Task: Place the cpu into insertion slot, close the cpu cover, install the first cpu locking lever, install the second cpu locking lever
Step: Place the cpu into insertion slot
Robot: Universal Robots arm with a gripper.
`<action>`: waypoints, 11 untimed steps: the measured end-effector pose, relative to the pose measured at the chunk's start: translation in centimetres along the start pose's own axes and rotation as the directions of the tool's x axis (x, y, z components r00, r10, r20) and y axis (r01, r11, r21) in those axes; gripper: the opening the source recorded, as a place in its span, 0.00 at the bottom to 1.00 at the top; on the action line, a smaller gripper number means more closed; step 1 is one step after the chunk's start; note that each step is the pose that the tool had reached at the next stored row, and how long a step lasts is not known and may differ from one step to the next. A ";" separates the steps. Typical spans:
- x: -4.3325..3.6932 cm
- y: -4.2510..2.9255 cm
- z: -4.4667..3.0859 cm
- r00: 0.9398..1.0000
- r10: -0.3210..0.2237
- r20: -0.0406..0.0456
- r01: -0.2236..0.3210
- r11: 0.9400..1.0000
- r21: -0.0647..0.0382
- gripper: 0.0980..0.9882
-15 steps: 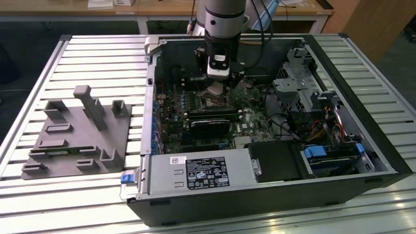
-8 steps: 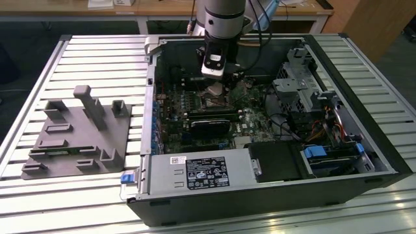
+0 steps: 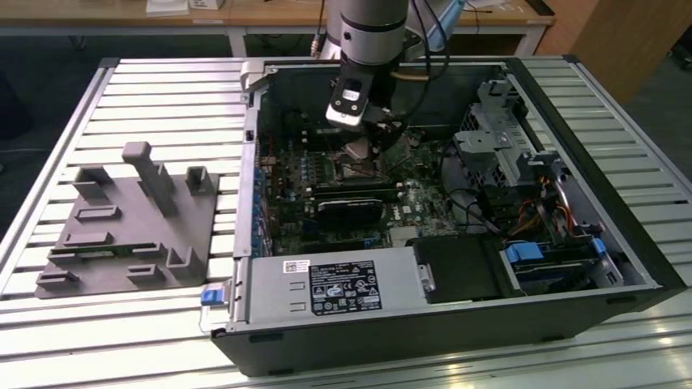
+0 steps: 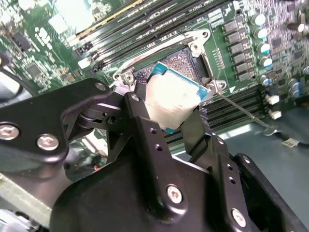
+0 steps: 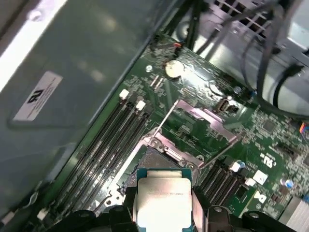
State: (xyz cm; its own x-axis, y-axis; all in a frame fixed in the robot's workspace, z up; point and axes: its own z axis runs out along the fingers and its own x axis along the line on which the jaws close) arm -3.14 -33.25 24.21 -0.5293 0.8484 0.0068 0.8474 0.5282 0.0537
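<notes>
My gripper [image 3: 365, 139] reaches down into the open computer case and is shut on the cpu [image 4: 171, 96], a silvery square chip pinched by two opposite edges between black fingers [image 4: 140, 113]. The cpu [image 5: 161, 195] hangs tilted just above the insertion slot [image 5: 150, 158], whose dark centre lies bare inside its metal rim. The same insertion slot [image 4: 182, 60] sits right behind the chip in the second wrist view. The cpu cover [image 5: 195, 112] is swung open on the slot's far side. Two thin wire levers [image 5: 165, 116] stand released beside the slot.
The case sits on a slatted metal table [image 3: 162, 89]. A grey fixture plate [image 3: 130, 219] lies at the exterior view's left. Inside the case are a labelled power supply [image 3: 324, 285], a black card [image 3: 352, 203], a drive cage [image 3: 503, 138], cables and long memory slots [image 5: 104, 147].
</notes>
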 end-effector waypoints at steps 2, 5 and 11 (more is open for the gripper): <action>0.00 0.00 0.05 0.999 0.037 0.002 -0.037 0.999 0.000 0.49; 0.00 0.00 0.11 0.996 0.090 0.005 -0.090 0.996 -0.001 0.49; 0.00 -0.01 0.26 0.980 0.199 0.011 -0.199 0.980 -0.003 0.49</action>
State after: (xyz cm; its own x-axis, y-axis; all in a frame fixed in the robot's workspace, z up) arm -3.14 -33.25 23.94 -0.3499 0.9368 0.0068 0.9356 0.3490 0.0538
